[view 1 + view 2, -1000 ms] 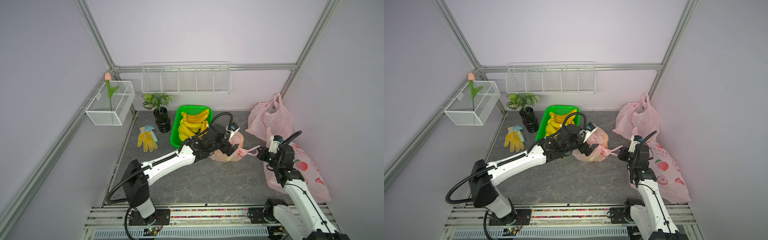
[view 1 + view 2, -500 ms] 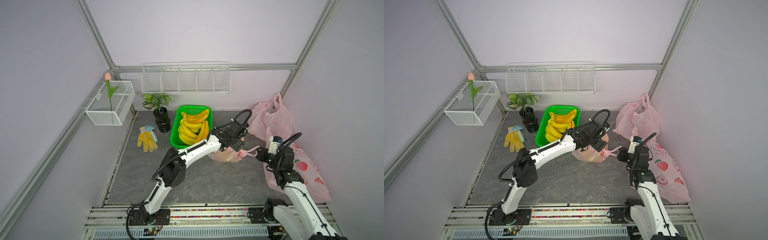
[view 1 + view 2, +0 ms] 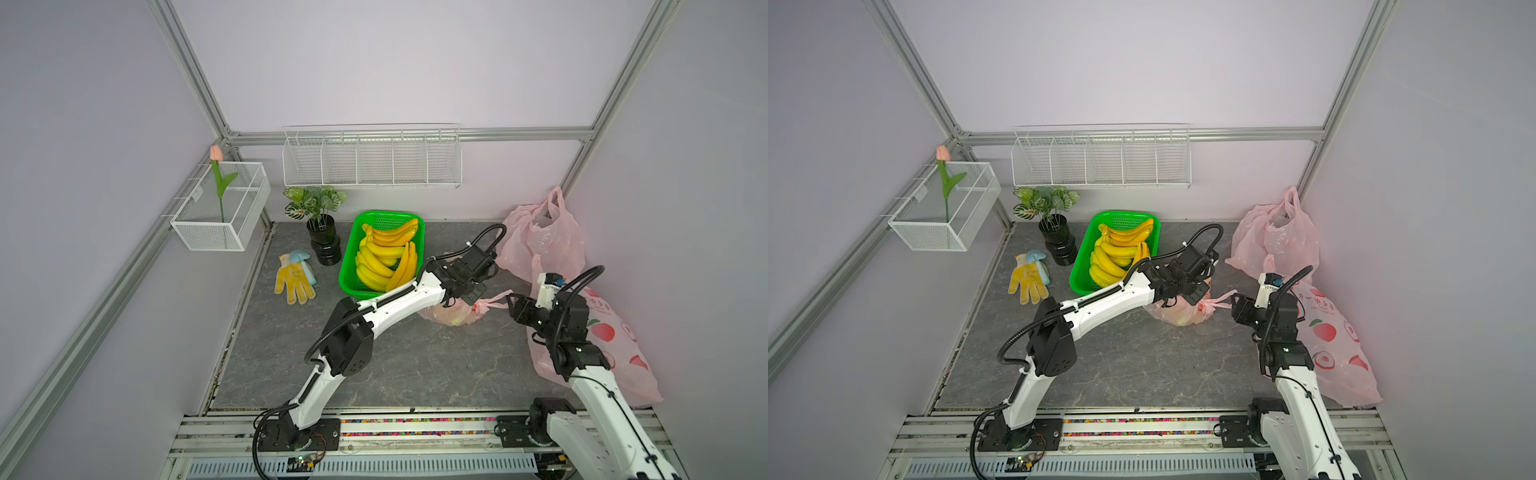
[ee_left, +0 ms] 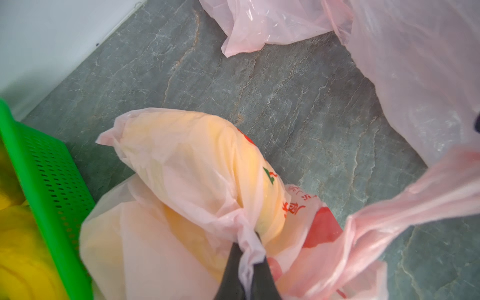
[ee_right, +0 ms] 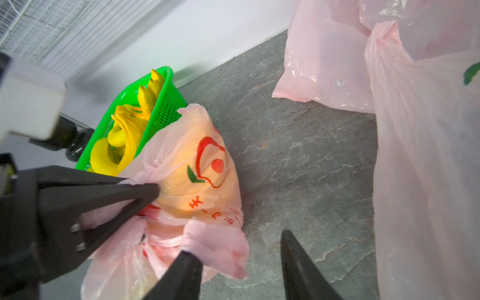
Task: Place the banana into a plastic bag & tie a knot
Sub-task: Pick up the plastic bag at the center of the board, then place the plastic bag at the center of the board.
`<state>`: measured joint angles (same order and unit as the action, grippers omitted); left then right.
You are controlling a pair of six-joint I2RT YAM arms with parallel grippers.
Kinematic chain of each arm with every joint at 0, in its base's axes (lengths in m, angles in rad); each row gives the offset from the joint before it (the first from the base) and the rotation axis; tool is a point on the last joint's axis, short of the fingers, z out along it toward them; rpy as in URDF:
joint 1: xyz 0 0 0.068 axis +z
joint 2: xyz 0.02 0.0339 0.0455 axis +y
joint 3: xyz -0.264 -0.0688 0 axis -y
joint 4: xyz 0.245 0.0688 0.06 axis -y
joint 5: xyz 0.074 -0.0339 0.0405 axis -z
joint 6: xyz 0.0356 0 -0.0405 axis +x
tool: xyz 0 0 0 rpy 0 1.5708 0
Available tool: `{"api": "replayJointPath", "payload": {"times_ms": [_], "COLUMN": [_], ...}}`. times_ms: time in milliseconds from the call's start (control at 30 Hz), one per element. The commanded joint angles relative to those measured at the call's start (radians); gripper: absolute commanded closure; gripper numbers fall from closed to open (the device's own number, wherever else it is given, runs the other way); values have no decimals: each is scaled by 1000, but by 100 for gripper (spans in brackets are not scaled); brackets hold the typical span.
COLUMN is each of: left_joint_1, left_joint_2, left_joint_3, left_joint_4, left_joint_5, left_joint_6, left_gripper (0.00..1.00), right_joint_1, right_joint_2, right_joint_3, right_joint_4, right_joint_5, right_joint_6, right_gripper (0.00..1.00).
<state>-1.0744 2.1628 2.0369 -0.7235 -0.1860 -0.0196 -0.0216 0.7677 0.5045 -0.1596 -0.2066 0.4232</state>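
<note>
Banana (image 4: 187,155): seen as a pale yellow shape through pink film, enclosed in the plastic bag.
Plastic bag (image 3: 453,316): laid on the bench (image 3: 395,365) around its middle, just beside the near right corner of the green basket. A red fruit print and red lettering are carried on its side (image 5: 207,166). Its mouth is gathered into a bunched neck, and a loose tail (image 3: 496,297) is drawn out toward the right edge. Whether a knot is closed there cannot be told.
Left fingers (image 4: 233,265): pressed together on a pinched fold of the bag's film at the neck. The same clamp is shown in the right wrist view (image 5: 145,191).
Right fingers (image 5: 298,259): held apart on the right-edge side of the bag. The pink tail is seen against one finger, and nothing is pinched between the two.
Green basket (image 3: 347,266): set toward the far edge, filled with a bunch of yellow bananas (image 3: 384,253).
Yellow glove (image 3: 293,282): laid flat near the left edge.
Potted plant (image 3: 320,232): stood upright between the glove and the basket, toward the far edge.
Other pink bags: one is heaped in the far right corner (image 3: 540,237) and one is spread along the right edge (image 3: 615,345).
Wire shelf (image 3: 372,160): fixed on the back wall.
Wire basket (image 3: 224,212): hung on the left wall, with a tulip (image 3: 216,153) stood in it.
</note>
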Motion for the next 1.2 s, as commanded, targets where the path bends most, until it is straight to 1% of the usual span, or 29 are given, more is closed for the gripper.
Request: {"api": "replayJointPath", "payload": {"times_ms": [0, 100, 133, 167, 200, 267, 333, 400, 500, 533, 600, 667, 733, 833, 867, 933, 1000, 1067, 1100, 1167], "left_joint_1": [-48, -65, -65, -66, -65, -65, -65, -65, -62, -62, -58, -23, 68, 235, 308, 464, 621, 755, 813, 893], "left_joint_2": [-133, -215, -242, -276, -312, -384, -455, -523, -626, -661, -735, -801, -871, -989, -1018, -1058, -1074, -1060, -1043, -991], "left_joint_3": [-24, -50, -67, -95, -123, -189, -264, -326, -400, -419, -456, -483, -522, -635, -668, -722, -783, -827, -849, -877], "left_joint_4": [70, 72, 76, 81, 81, 89, 107, 102, 82, 71, 35, -32, -101, -109, -109, -100, -61, -19, 10, 61], "left_joint_5": [-42, -87, -96, -112, -134, -189, -245, -325, -428, -453, -507, -566, -560, -524, -510, -440, -371, -303, -279, -273], "left_joint_6": [-19, -40, -51, -62, -77, -103, -122, -150, -176, -177, -187, -221, -281, -312, -323, -335, -350, -380, -392, -416], "left_gripper": [100, 100, 100, 100, 100, 100, 100, 100, 100, 100, 100, 100, 100, 100, 100, 100, 100, 100, 100, 100], "right_joint_1": [5, 6, 6, 6, 6, 8, 9, 15, 26, 29, 33, 33, 35, 34, 35, 34, 33, 34, 33, 34], "right_joint_2": [-40, -85, -99, -113, -122, -145, -164, -180, -204, -215, -243, -258, -256, -252, -251, -249, -247, -242, -237, -226], "right_joint_3": [62, 108, 124, 148, 173, 212, 248, 269, 266, 258, 244, 238, 230, 203, 194, 183, 170, 160, 157, 149], "right_joint_4": [-93, -165, -184, -208, -237, -272, -292, -272, -188, -163, -142, -149, -165, -173, -179, -199, -211, -212, -208, -192], "right_joint_5": [-28, -25, -24, -18, -10, -14, -57, -168, -341, -367, -372, -353, -309, -236, -204, -152, -128, -127, -139, -169], "right_joint_6": [1, -2, -8, -16, -25, -43, -56, -61, -35, -26, -18, -28, -29, -9, 0, 12, 17, 22, 25, 33], "right_gripper": [34, 26, 13, 8, 11, 11, 11, 11, 11, 11, 11, 11, 11, 11, 11, 11, 11, 11, 11, 11]}}
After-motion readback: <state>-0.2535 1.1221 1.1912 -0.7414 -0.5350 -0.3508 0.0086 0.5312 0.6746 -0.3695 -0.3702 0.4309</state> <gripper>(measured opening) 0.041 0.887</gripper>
